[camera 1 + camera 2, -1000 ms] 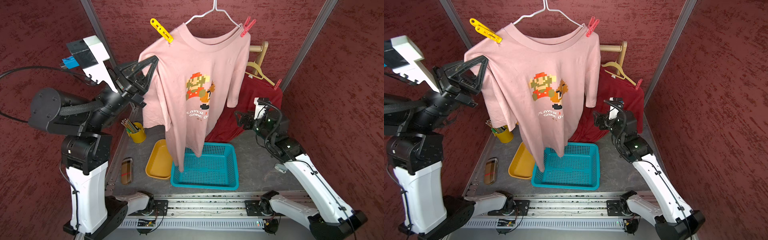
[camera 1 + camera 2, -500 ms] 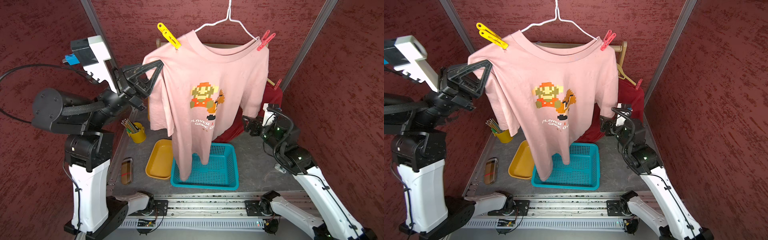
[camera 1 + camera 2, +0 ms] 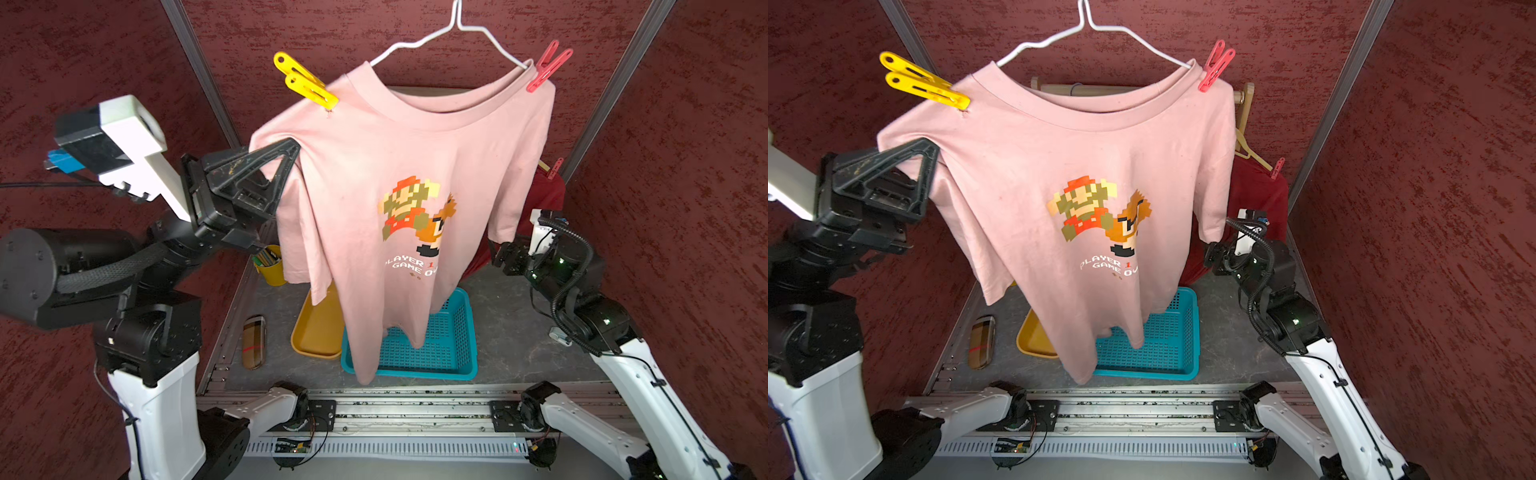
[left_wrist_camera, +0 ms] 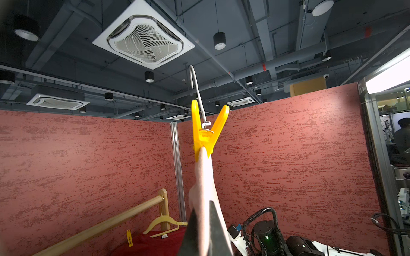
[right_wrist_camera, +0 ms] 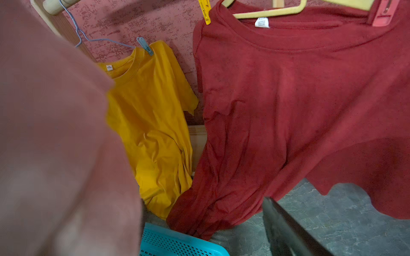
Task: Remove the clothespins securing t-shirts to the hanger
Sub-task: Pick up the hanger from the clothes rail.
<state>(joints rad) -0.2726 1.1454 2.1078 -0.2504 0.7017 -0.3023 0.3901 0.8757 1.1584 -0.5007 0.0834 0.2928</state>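
The yellow plastic clothespin (image 3: 305,85) is clamping the shoulder of the pale pink t-shirt (image 3: 415,158) with its pixel-game print to the white wire hanger (image 3: 457,18). It is sitting at eleven o'clock of the collar in both top views. The red-pink plastic clothespin (image 3: 547,66) is doing the same at one o'clock.

The left gripper (image 3: 292,146), reaching in from nine o'clock, is pressing its black triangular fingers together on that shirt's sleeve, just below the yellow peg. In the left wrist view the pink cloth is running from the closed jaws up to it. The right gripper (image 3: 1209,258) is hovering at four o'clock with jaws spread wide, just beside the other sleeve's hem and gripping nothing visible.

Behind, the dark red t-shirt (image 5: 288,88) is hanging on a yellow plastic hanger (image 5: 266,13), pinned by a second yellow clothespin (image 5: 205,11) and a second red-pink clothespin (image 5: 381,18). The mustard yellow t-shirt (image 5: 150,110) is carrying a light blue clothespin (image 5: 144,46). A teal perforated plastic basket (image 3: 463,332) is standing at six o'clock under the pink hem.
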